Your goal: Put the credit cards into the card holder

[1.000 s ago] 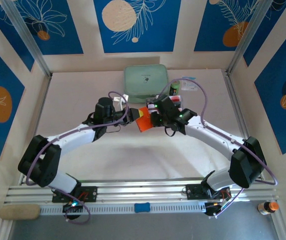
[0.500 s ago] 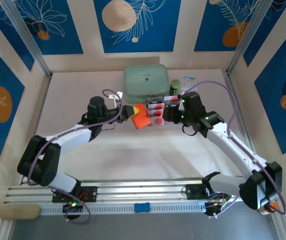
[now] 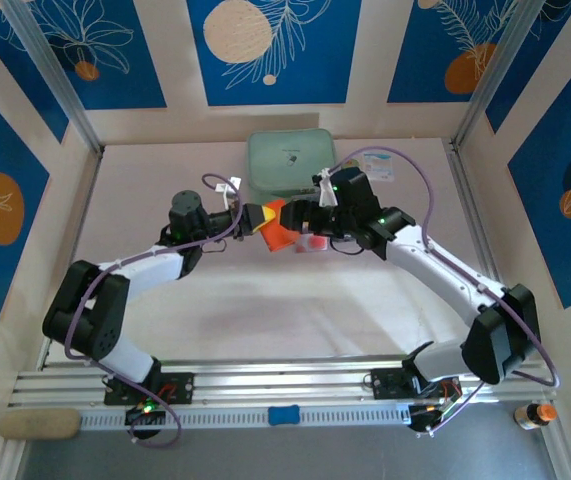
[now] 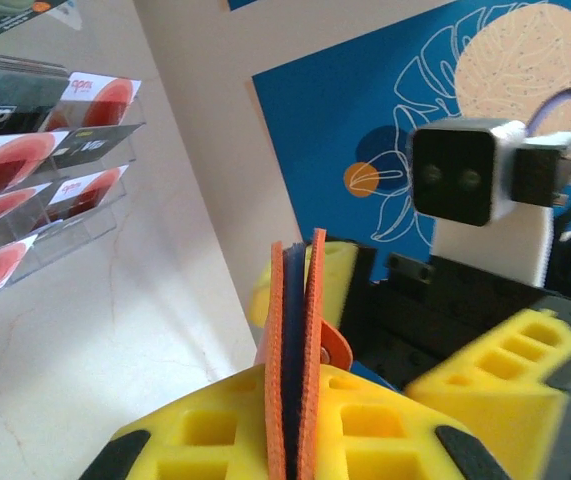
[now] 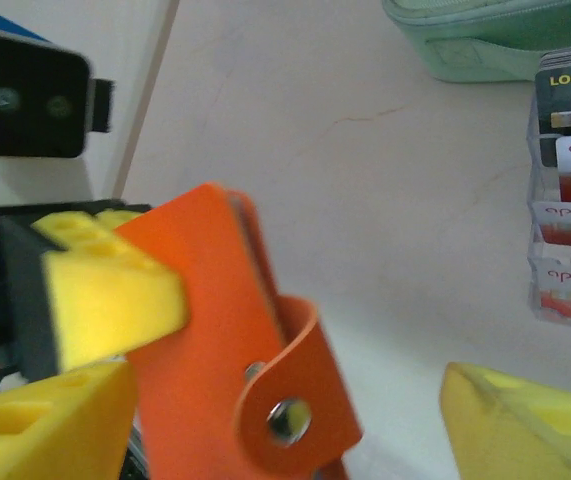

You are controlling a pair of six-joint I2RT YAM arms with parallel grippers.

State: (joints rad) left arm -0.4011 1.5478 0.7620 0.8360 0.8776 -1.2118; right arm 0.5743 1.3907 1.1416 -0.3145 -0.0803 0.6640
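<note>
The orange-red card holder [image 3: 277,230] hangs above the table with my left gripper [image 3: 257,217] shut on it. In the left wrist view the card holder [image 4: 291,330] stands edge-on between the yellow fingers [image 4: 195,425]. My right gripper [image 3: 300,222] is open right beside it. From the right wrist the card holder [image 5: 227,340] and its snap tab [image 5: 295,415] sit between the spread fingers [image 5: 525,425] of my right gripper [image 5: 295,430]. The credit cards [image 4: 25,170] stand in a clear tray [image 5: 568,240], with the credit cards [image 3: 315,240] partly under the right arm.
A mint-green case [image 3: 290,163] lies behind the grippers near the back wall. A small white packet [image 3: 377,165] lies to its right. Aluminium rails [image 3: 285,385] run along the near edge. Bare table stretches in front of the arms.
The right gripper has opened; it swung right over the tray and came back to the card holder. The left gripper shifted slightly left and back with the holder.
</note>
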